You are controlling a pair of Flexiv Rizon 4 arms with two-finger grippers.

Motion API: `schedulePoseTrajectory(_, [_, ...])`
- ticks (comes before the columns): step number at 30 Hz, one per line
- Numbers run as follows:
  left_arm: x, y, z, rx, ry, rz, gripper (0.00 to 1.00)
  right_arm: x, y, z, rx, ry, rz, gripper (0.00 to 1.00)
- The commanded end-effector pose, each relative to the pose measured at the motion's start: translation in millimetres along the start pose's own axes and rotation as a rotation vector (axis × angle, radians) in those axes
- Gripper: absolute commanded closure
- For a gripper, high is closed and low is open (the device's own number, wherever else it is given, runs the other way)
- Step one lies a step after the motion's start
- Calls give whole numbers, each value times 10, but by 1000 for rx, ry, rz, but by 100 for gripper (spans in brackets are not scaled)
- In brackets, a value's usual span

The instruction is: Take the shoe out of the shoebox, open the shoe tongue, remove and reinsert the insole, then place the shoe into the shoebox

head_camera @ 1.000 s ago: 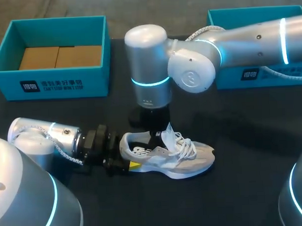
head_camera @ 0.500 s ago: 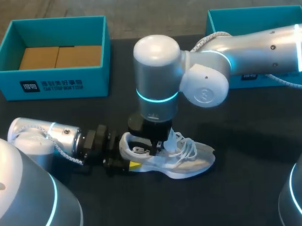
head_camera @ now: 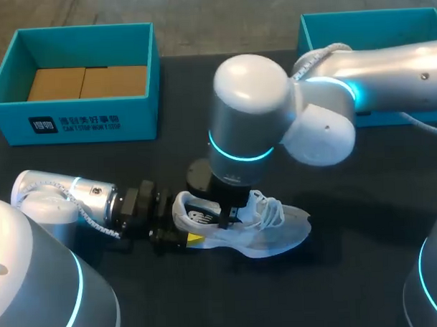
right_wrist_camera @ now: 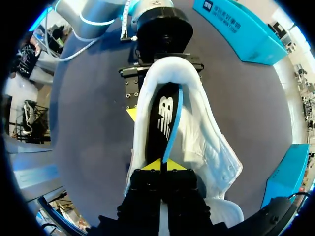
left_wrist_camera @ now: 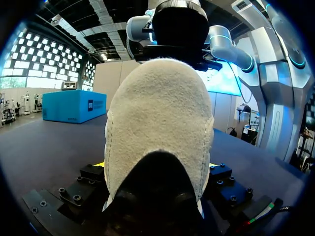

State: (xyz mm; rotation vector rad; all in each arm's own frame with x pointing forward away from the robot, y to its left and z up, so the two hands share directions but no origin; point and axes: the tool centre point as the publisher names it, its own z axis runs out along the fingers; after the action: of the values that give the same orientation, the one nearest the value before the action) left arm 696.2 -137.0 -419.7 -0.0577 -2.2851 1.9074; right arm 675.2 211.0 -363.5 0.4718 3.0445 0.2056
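Head view: shoe [head_camera: 267, 230] stands on sole on table [head_camera: 352, 288], toward near edge, about mid-width, well apart from shoebox [head_camera: 73, 124] at far left corner. Left hand [head_camera: 183, 223] clamped on heel from both sides, likely to pin shoe against upward pull. Right hand [head_camera: 226, 213] sits inside shoe opening from above. Right wrist view: its yellow tips together, pinching raised edge of insole [right_wrist_camera: 165, 123]. Judged step: insole removal.
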Motion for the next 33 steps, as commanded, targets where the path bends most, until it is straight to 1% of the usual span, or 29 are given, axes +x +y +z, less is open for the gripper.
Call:
schedulePoseTrajectory(1, [-52, 35, 34, -3, -3, -2, 100, 0, -120, 6, -134, -2, 8, 100])
schedulePoseTrajectory(3, [-52, 35, 34, -3, -3, -2, 100, -14, -147, 19, -175, -4, 8, 100])
schedulePoseTrajectory(10, [-52, 35, 34, -3, -3, -2, 100, -30, -257, -5, -273, -17, 21, 100])
schedulePoseTrajectory(17, [-52, 35, 34, -3, -3, -2, 100, -55, -235, -122, -341, -53, -13, 100])
schedulePoseTrajectory(19, [-52, 35, 34, -3, -3, -2, 100, -61, -229, -145, -345, -59, -16, 100])
schedulePoseTrajectory(21, [-52, 35, 34, -3, -3, -2, 100, -69, -224, -164, -367, -66, -30, 100])
schedulePoseTrajectory(31, [-52, 35, 34, -3, -3, -2, 100, -113, -187, -167, -364, -55, -44, 100])
schedulePoseTrajectory(32, [-52, 35, 34, -3, -3, -2, 100, -117, -179, -174, -362, -54, -47, 97])
schedulePoseTrajectory(33, [-52, 35, 34, -3, -3, -2, 100, -121, -170, -182, -359, -52, -50, 74])
